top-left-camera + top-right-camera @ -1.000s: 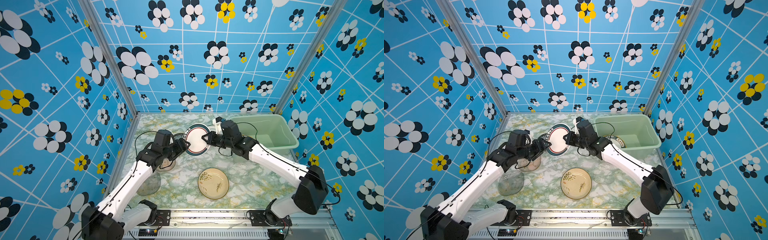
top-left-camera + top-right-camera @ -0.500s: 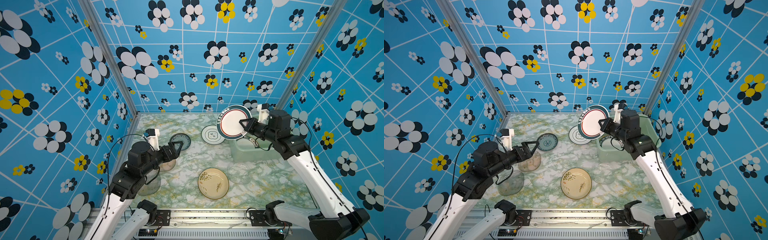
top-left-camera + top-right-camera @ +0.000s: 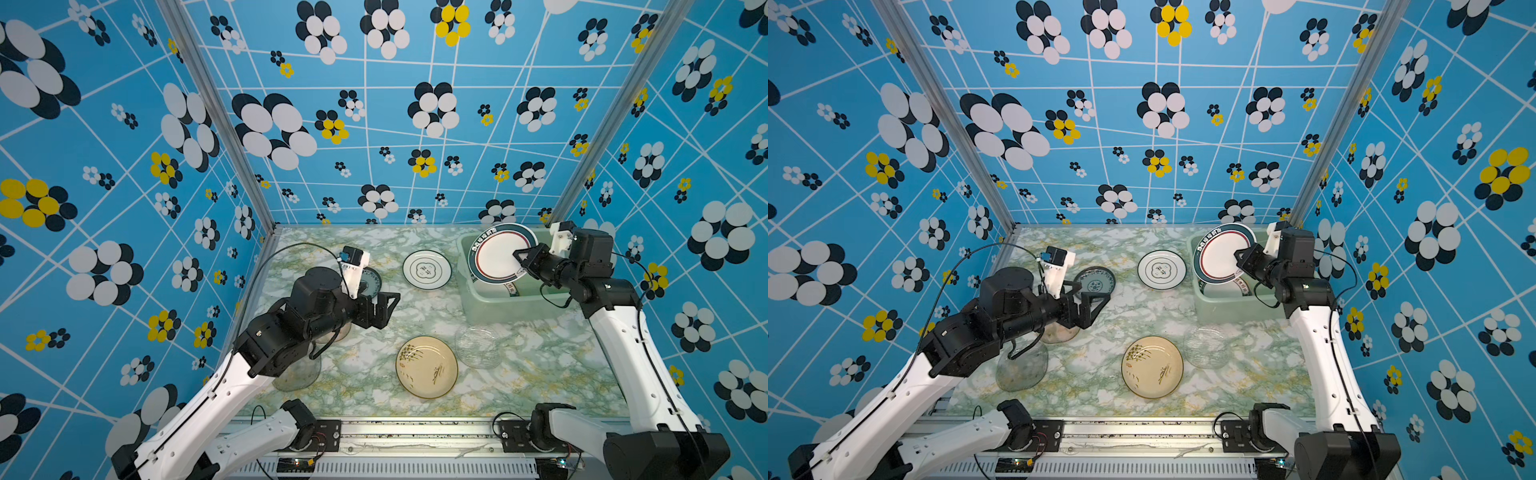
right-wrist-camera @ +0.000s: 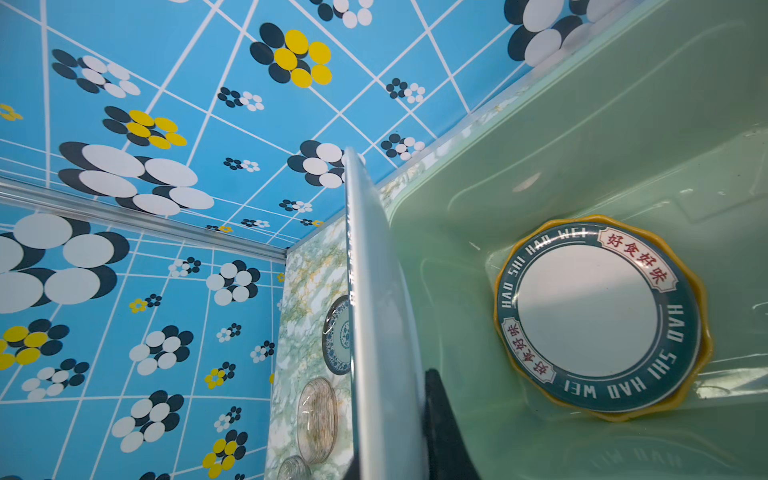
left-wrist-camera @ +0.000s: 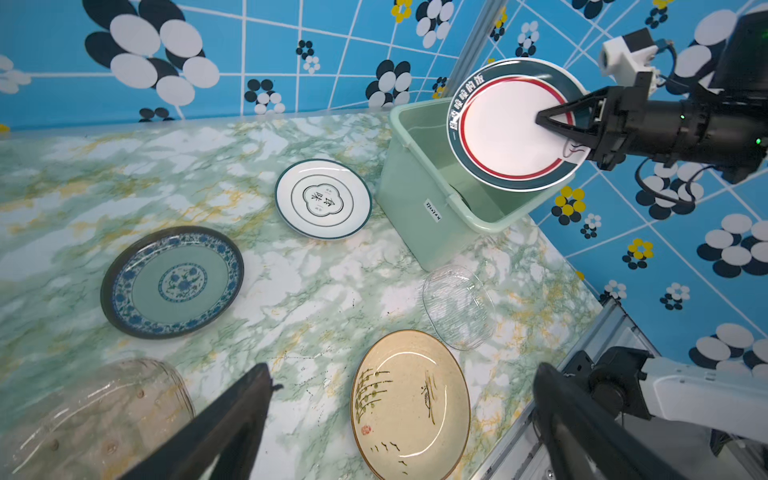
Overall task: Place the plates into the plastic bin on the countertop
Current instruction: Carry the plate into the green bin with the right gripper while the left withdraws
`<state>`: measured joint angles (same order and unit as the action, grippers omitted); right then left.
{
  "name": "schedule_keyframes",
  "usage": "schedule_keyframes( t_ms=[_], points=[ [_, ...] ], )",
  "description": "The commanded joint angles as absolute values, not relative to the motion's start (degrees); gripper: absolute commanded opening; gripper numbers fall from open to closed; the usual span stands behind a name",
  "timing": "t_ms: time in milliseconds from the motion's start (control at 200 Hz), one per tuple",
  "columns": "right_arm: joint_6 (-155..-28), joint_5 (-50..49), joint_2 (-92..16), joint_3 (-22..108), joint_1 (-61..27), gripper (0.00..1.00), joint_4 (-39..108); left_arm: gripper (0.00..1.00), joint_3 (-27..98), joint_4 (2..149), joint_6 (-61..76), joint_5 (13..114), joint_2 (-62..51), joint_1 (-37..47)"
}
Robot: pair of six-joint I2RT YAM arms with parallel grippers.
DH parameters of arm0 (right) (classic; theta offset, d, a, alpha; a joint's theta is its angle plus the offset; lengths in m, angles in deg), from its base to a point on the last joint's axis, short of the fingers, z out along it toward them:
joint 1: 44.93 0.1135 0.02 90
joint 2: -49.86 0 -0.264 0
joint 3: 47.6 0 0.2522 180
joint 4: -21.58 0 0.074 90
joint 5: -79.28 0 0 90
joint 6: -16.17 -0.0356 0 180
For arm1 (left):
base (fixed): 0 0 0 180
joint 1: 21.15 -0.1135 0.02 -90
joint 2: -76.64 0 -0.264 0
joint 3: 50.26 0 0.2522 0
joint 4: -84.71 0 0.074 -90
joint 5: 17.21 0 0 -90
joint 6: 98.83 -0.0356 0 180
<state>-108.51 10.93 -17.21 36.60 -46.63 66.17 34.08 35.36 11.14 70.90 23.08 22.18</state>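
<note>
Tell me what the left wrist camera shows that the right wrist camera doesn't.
Only the left wrist view: the beige plate, the white plate with a lettered centre, and the open left gripper. Only the right wrist view: the bottom of the plastic bin, where a HAO SHI HAO WEI plate lies on a yellow scalloped plate. Both: the green-rimmed plate clamped in the right gripper, the bin's wall and the blue-patterned plate.

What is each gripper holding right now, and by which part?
The right gripper pinches the green-rimmed white plate by its edge, tilted above the plastic bin. The left gripper is open and holds nothing.
</note>
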Motion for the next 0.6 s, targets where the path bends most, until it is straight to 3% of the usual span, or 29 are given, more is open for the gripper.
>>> schedule_keyframes(
  t_ms=[0, 595],
  points=[
    [-104.1, 13.6, -19.2, 39.8, -48.1, 0.01, 68.6, 0.99, 33.1, 41.5, 2.6, 71.6, 21.7, 23.1],
    [-92.9, 7.6, -29.8, 48.8, -54.5, 0.0, 75.2, 0.99, 25.2, 53.3, -3.7, 64.9, 19.3, 23.7]
  ],
)
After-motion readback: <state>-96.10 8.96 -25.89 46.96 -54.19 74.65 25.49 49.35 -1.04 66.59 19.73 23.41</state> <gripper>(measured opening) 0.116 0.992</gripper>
